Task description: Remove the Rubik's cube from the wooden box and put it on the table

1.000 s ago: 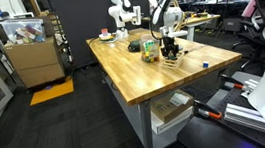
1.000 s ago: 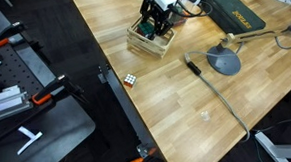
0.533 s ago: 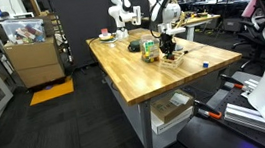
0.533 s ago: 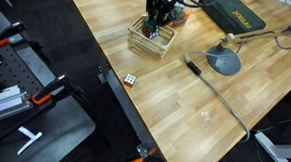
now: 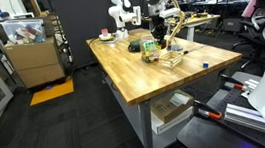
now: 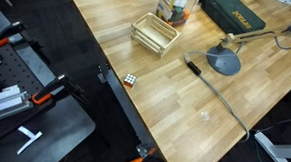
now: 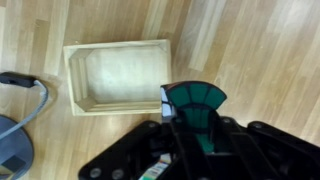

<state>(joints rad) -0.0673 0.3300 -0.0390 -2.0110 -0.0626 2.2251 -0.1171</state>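
In the wrist view the gripper (image 7: pixel 195 112) jaws pinch the Rubik's cube (image 7: pixel 194 98), green face showing, above a corner of the empty wooden box (image 7: pixel 118 77) on the table (image 7: pixel 265 50); in both exterior views the cube is indistinct

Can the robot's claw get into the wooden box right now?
Probably yes. The gripper hangs in the air above the wooden box, a little to one side, and the box is open on top and looks empty.

The honey-coloured butcher-block table (image 6: pixel 183 123) is smooth wood with a soft sheen; the low pale slatted wooden box (image 7: pixel 115 80) is bare and matt. The small multicoloured Rubik's cube (image 7: pixel 196 98), blurred, seems glossy plastic.
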